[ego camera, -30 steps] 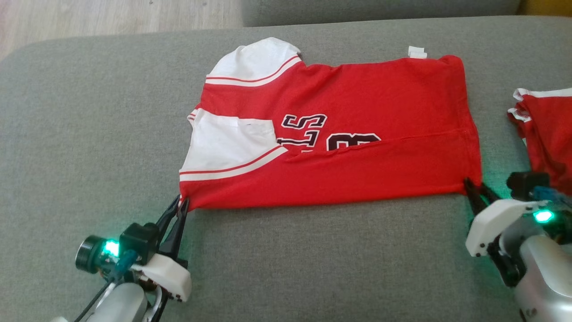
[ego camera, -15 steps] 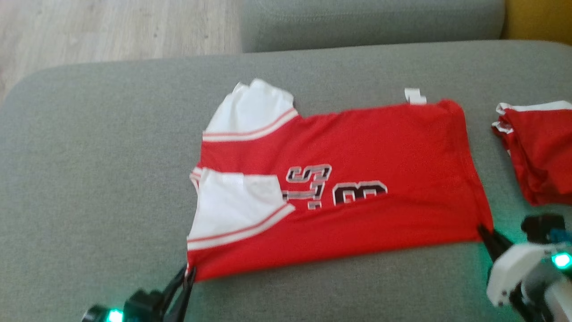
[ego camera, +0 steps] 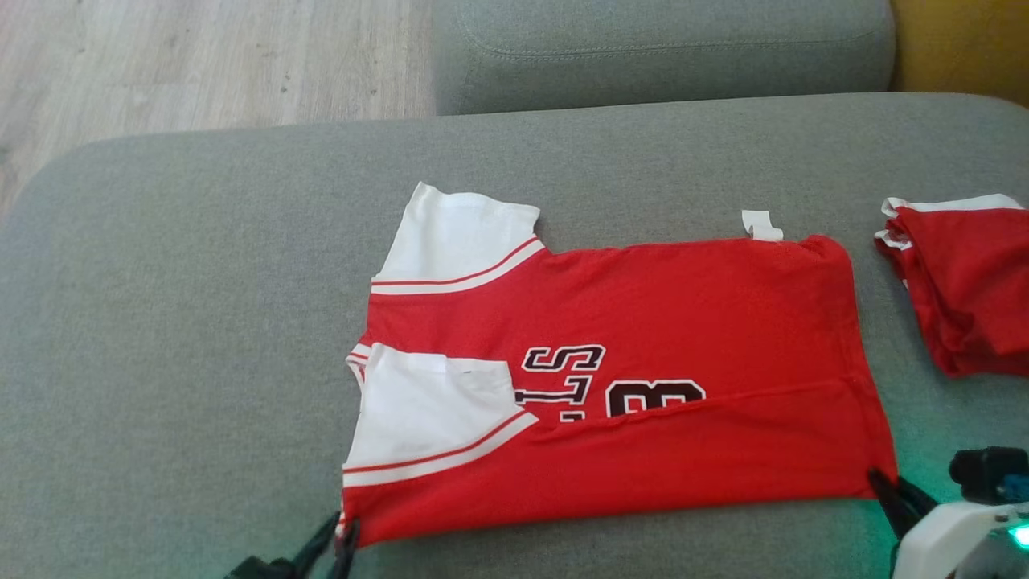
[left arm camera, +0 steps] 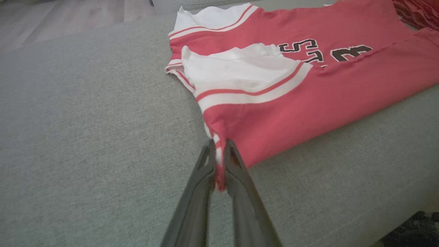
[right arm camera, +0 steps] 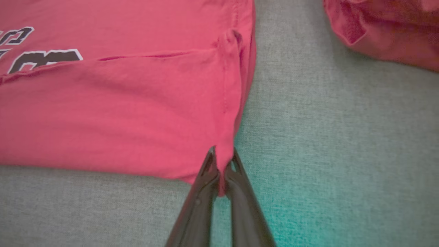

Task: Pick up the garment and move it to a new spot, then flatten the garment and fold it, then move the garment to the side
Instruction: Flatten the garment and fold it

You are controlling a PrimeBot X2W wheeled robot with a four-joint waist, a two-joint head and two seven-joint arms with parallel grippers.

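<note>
A home, by the look of it — most likely a living room. A wide grey fabric sofa seat (ego camera: 201, 322) spans the frame, with a matching stitched cushion (ego camera: 659, 56) at top centre. Pale wood-plank flooring (ego camera: 201, 64) shows at the upper left, a mustard-yellow surface (ego camera: 965, 48) in the upper right corner. A red jersey (ego camera: 683, 322) lies spread on the seat, a folded red garment (ego camera: 973, 289) at the right edge — clothes laid out on soft furniture.

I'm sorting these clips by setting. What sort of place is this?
Likely a home living room: a grey fabric sofa, pale wooden floor beyond it, a red jersey laid on the seat.
</note>
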